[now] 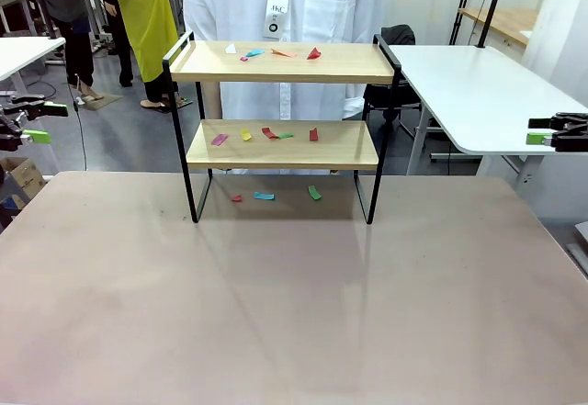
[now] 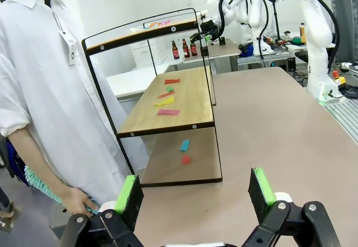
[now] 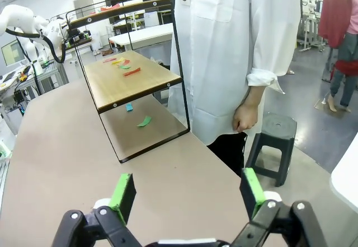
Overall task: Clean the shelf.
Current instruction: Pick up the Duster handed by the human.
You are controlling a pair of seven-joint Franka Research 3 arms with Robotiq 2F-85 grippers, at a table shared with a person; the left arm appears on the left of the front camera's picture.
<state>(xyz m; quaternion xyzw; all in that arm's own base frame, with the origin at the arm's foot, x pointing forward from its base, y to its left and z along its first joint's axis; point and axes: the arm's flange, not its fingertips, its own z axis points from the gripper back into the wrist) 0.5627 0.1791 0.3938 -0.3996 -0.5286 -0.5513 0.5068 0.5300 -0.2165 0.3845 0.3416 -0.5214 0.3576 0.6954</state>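
The shelf (image 1: 276,63) stands at the table's far middle, two light wooden boards in a thin black frame. Small coloured paper scraps (image 1: 283,53) lie on its top board. More scraps (image 1: 268,133) lie on the lower board, and a few (image 1: 265,196) on the table beneath. My left gripper (image 1: 46,122) hovers open off the table's left edge, and my right gripper (image 1: 540,130) hovers open off the right edge. Both are far from the shelf and hold nothing. The left wrist view shows the shelf (image 2: 184,98) side-on beyond its open gripper (image 2: 194,194); the right wrist view shows the shelf (image 3: 131,79) past its gripper (image 3: 187,194).
A person in a white coat (image 1: 285,1) stands right behind the shelf, with one hand (image 2: 78,202) low beside a teal bristly thing (image 2: 36,182). White tables (image 1: 469,84) flank the far side. A black stool (image 3: 277,132) stands by the person. The brown tabletop (image 1: 294,304) is bare in front.
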